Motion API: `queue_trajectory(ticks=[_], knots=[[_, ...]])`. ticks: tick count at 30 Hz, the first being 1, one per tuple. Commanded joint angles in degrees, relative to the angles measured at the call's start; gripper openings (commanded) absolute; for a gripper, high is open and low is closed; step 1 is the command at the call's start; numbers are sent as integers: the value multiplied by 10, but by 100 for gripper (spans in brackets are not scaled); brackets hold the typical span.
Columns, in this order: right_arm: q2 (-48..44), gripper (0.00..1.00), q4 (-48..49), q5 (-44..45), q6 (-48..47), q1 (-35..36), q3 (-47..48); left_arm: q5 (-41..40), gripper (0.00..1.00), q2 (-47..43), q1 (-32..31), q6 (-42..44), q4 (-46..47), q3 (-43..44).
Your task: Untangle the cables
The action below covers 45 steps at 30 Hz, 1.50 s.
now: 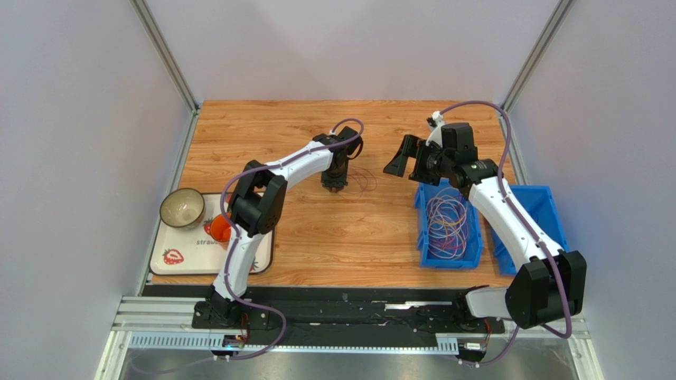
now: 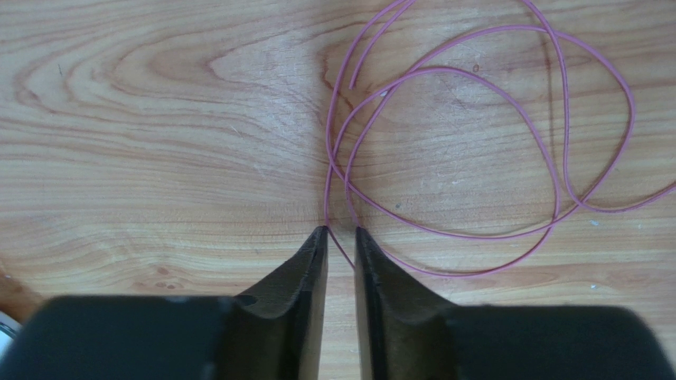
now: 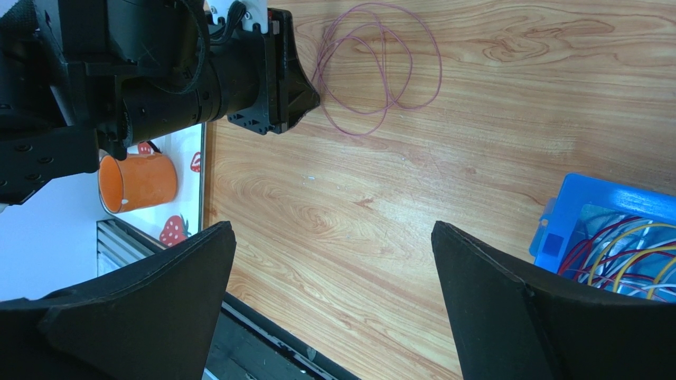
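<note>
A thin purple cable [image 2: 476, 233] lies in loose loops on the wooden table, just right of my left gripper [image 1: 333, 184]; it also shows from above [image 1: 365, 180] and in the right wrist view [image 3: 373, 71]. My left gripper [image 2: 341, 231] points down at the table with its jaws a narrow gap apart, and one strand of the purple cable runs through that gap. A tangle of orange, red, purple, white and yellow cables [image 1: 447, 222] fills a blue bin [image 1: 421, 237], also seen in the right wrist view [image 3: 619, 253]. My right gripper [image 1: 401, 162] is wide open and empty above the table [image 3: 333, 229].
A second blue bin [image 1: 547, 214] stands right of the first. A white strawberry-print tray [image 1: 170, 261] at the left edge carries a bowl [image 1: 182, 207] and an orange cup [image 1: 220, 229]. Grey walls close in the table on three sides.
</note>
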Motion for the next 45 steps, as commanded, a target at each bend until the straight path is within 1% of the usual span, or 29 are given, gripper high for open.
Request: queue_trajectory(ticks=[1, 4, 10, 13, 19, 20, 22, 29, 32, 33, 36, 37, 38, 39, 40, 41, 42, 43, 44, 45], knots=[[6, 100, 23, 2, -8, 0, 13, 1, 13, 8, 4, -13, -3, 14], [8, 99, 23, 3, -8, 0, 14, -2, 0, 8, 4, -15, -9, 14], [14, 99, 26, -2, -5, 1, 16, -5, 0, -8, 5, -8, -4, 4], [12, 99, 26, -2, -4, 2, 16, 5, 0, -35, 4, -4, 9, -11], [7, 100, 28, 0, 4, 0, 15, 37, 0, -121, -3, 23, 30, -32], [7, 99, 29, -3, 9, 1, 14, 42, 0, -151, -6, 37, 37, -38], [10, 99, 33, -7, 13, 0, 12, 44, 0, -192, -17, 46, 45, -48], [22, 99, 36, -32, 35, 2, 11, 54, 0, -288, -48, 77, 45, -54], [21, 99, 38, -14, 40, 11, 9, 44, 0, -318, -60, 82, 41, -54], [21, 99, 33, -5, 40, 14, 11, 42, 0, -321, -61, 82, 27, -51], [32, 99, 32, 45, 25, 38, 14, 22, 0, -331, -61, 77, 4, -56], [43, 99, 30, 60, 5, 58, 21, 9, 0, -339, -61, 73, -4, -60], [57, 100, 20, 89, -9, 68, 32, 5, 3, -346, -61, 69, -9, -65], [93, 100, -7, 108, -20, 77, 45, 0, 17, -356, -61, 67, -15, -83], [111, 100, -27, 129, -30, 94, 81, -13, 25, -382, -61, 64, -16, -96], [129, 100, -45, 171, -50, 101, 97, -19, 34, -399, -61, 61, -17, -110], [149, 100, -68, 191, -55, 109, 114, -25, 48, -415, -61, 61, -19, -138], [178, 100, -72, 210, -62, 122, 126, -36, 53, -449, -61, 61, -23, -153], [194, 100, -75, 238, -75, 126, 147, -42, 57, -466, -61, 61, -28, -168], [209, 100, -81, 245, -78, 129, 160, -47, 62, -485, -60, 62, -40, -196]])
